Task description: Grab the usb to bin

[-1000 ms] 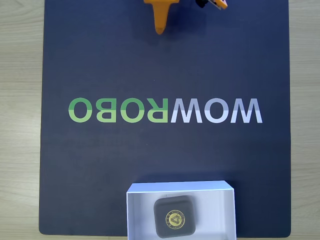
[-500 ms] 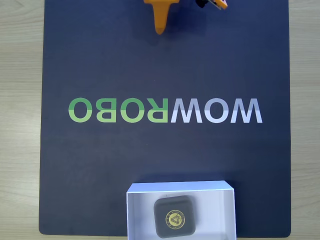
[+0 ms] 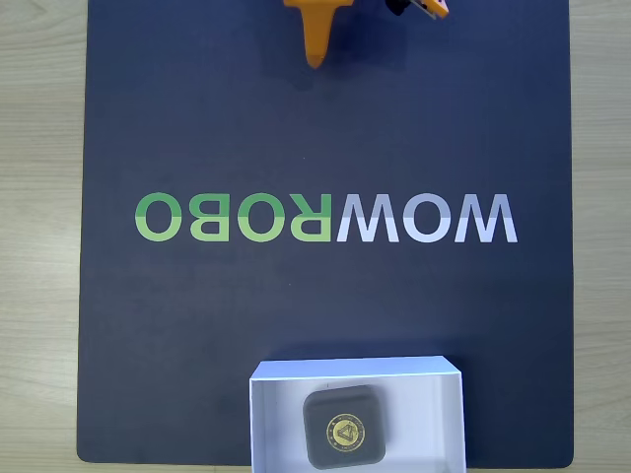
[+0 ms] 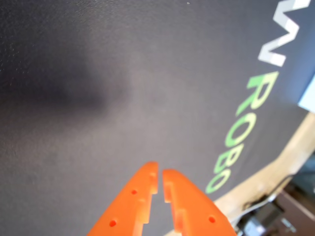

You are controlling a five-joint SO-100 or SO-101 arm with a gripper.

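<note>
The usb (image 3: 343, 427), a small dark grey rounded-square block with a gold triangle emblem, lies inside the white bin (image 3: 439, 414) at the bottom centre of the fixed view. My orange gripper (image 3: 315, 54) pokes in at the top edge of that view, far from the bin. In the wrist view the gripper (image 4: 160, 178) hangs above bare dark mat, its two orange fingers nearly touching at the tips with nothing between them. A corner of the bin (image 4: 309, 96) shows at the right edge of the wrist view.
A dark mat (image 3: 197, 325) with the upside-down WOWROBO lettering (image 3: 325, 218) covers the light wooden table (image 3: 39, 246). More orange arm parts (image 3: 419, 8) sit at the top edge. Cables and dark hardware (image 4: 275, 216) lie past the mat's edge in the wrist view.
</note>
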